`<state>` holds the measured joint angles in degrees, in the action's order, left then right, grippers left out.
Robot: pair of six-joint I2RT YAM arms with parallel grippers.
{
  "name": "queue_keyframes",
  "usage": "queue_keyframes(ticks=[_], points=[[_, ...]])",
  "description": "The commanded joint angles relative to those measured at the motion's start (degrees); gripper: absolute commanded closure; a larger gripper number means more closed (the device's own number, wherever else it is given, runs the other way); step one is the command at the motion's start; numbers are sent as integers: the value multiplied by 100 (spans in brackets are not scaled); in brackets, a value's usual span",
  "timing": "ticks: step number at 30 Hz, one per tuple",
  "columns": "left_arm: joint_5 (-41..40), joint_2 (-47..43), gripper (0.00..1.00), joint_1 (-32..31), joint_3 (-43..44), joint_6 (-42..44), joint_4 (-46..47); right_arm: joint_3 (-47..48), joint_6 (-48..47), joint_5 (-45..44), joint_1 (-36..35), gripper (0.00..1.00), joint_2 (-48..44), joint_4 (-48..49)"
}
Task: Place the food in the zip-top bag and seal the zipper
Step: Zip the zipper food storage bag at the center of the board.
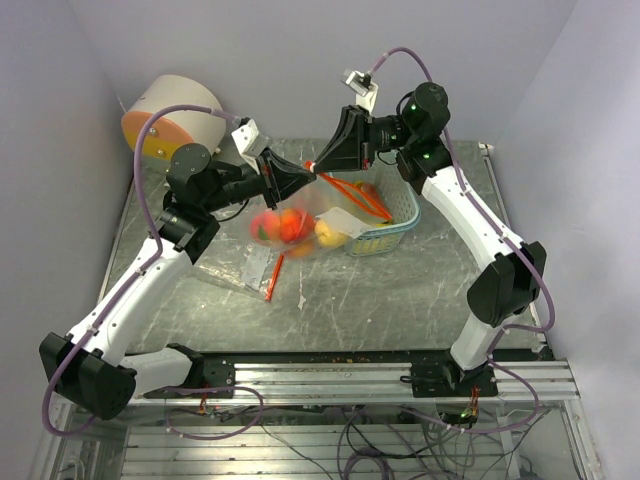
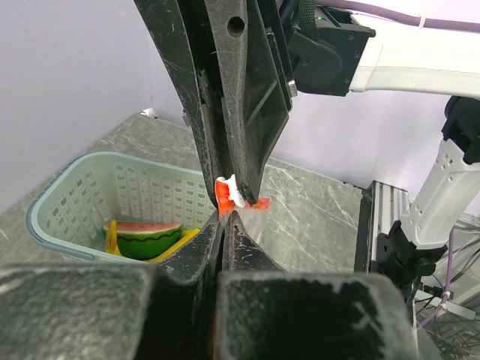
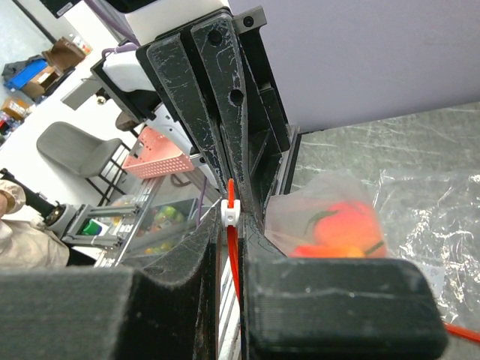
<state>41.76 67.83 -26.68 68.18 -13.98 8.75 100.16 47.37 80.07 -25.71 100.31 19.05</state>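
Just up and left of the pale blue latticed plastic basket (image 1: 400, 222), the left gripper (image 1: 306, 178) is pinched tight on the orange-red zipper strip (image 2: 222, 196) of the clear zip-top plastic bag (image 1: 312, 205). The bag hangs just beside the basket's left side, with glossy orange-pink toy peaches (image 1: 280, 224) and a yellow piece (image 1: 330, 235) inside. Up and left of the basket, the right gripper (image 1: 324, 163) clamps the same strip. The white slider (image 3: 230, 214) sits where the two grippers meet. A toy watermelon slice (image 2: 146, 236) and a yellow banana (image 2: 176, 244) lie in the basket.
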Motion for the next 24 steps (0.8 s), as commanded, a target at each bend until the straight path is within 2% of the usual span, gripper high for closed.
queue_keyframes(ticks=[1, 5, 9, 14, 18, 24], points=[[90, -85, 93, 13, 159, -49, 92, -22, -20, 8, 3, 100, -161, 75], [-30, -86, 93, 20, 450, 113, -233, 43, -660, -129, 93, 100, -126, -729], [-533, -153, 93, 21, 663, 485, -853, -55, -1209, -124, 203, 100, -189, -1377], [-946, -217, 93, 32, 643, 521, -954, -107, -2042, -213, 240, 100, -231, -2349], [-1108, -227, 93, 56, 729, 652, -1075, 56, -3025, -342, 317, 100, -198, -3498], [-1708, -305, 93, 210, 980, 1299, -1796, 313, -4819, -991, 548, 100, -99, -5756]])
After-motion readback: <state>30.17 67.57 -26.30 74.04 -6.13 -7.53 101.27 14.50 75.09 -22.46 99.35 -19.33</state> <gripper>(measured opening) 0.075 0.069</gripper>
